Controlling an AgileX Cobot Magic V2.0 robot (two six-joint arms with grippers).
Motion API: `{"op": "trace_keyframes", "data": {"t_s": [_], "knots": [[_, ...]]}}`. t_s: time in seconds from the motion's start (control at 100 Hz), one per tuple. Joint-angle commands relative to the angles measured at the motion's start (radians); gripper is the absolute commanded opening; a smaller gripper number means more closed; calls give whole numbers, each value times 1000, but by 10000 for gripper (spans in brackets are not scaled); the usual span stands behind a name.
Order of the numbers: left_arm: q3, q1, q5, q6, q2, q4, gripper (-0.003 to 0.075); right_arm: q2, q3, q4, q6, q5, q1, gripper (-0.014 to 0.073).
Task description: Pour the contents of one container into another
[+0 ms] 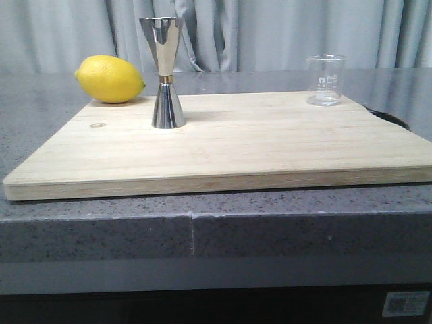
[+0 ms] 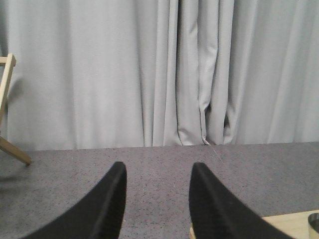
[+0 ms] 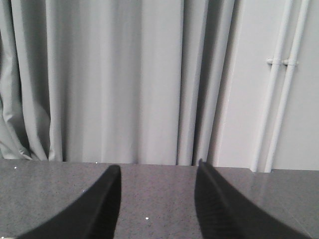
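Observation:
The small clear glass beaker [image 1: 327, 80] with white printed marks stands upright at the far right corner of the wooden board [image 1: 270, 148]. The shiny steel jigger [image 1: 166, 73], hourglass-shaped with a gold band at its waist, stands upright on the board's left half. Neither arm shows in the front view. My left gripper [image 2: 158, 169] is open over the grey countertop, nothing between its black fingers; a steel rim [image 2: 314, 224] and a board corner show at that view's edge. My right gripper [image 3: 158, 172] is open too, over bare countertop, facing the curtain.
A yellow lemon [image 1: 109, 79] lies at the board's far left corner, left of the jigger. The board rests on a grey speckled countertop [image 1: 202, 223]. Grey curtains hang behind. A wooden frame leg [image 2: 10, 109] shows in the left wrist view, white pipes [image 3: 279, 99] in the right wrist view.

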Motion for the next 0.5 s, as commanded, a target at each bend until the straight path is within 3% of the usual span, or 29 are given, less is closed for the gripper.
{"op": "trace_keyframes", "data": {"t_s": [0.0, 0.35, 0.49], "knots": [[-26, 2, 17, -9, -3, -10, 202, -39, 8, -15, -12, 46, -1, 235], [-26, 2, 19, -7, -3, 16, -18, -88, 63, -15, -13, 69, -1, -20], [-24, 2, 19, -4, -3, 41, -18, -88, 64, -15, -15, 76, -1, -70]]}}
